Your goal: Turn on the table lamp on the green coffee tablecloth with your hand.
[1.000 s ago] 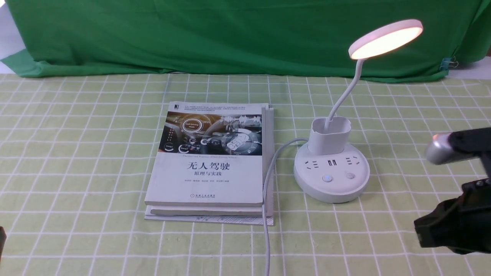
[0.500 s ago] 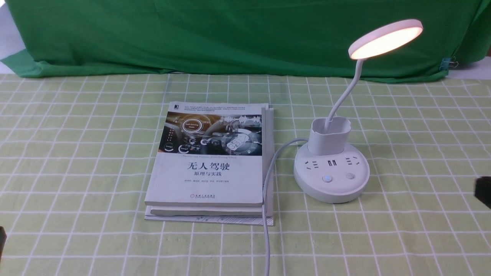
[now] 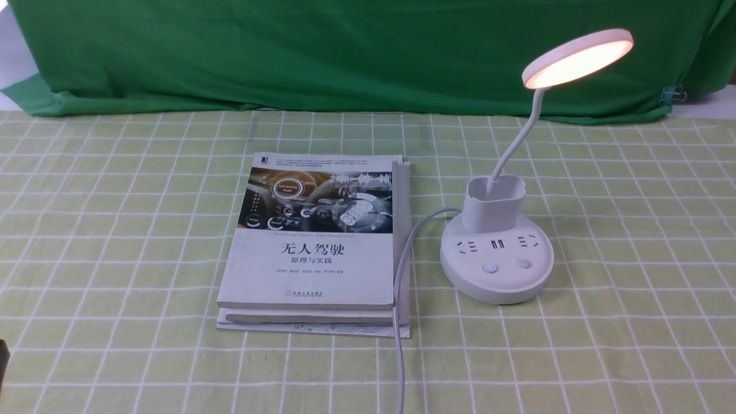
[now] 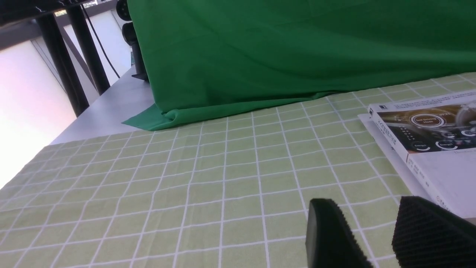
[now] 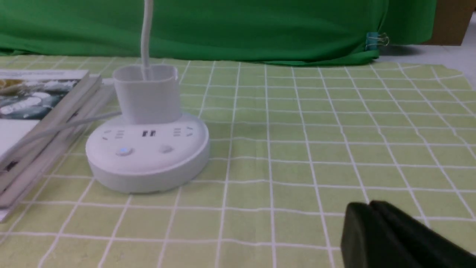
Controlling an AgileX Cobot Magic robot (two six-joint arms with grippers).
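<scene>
White table lamp (image 3: pixel 497 261) glowing warm orange; yellow-green tablecloth (image 3: pixel 621 201) with white grid; dark green backdrop (image 3: pixel 345 52)

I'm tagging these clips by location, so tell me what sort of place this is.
Probably a staged lab or recording setup, not a home: a plain green backdrop cloth clipped up behind the table, the green coffee tablecloth laid over a grey tabletop, and black stand legs beside it.
</scene>
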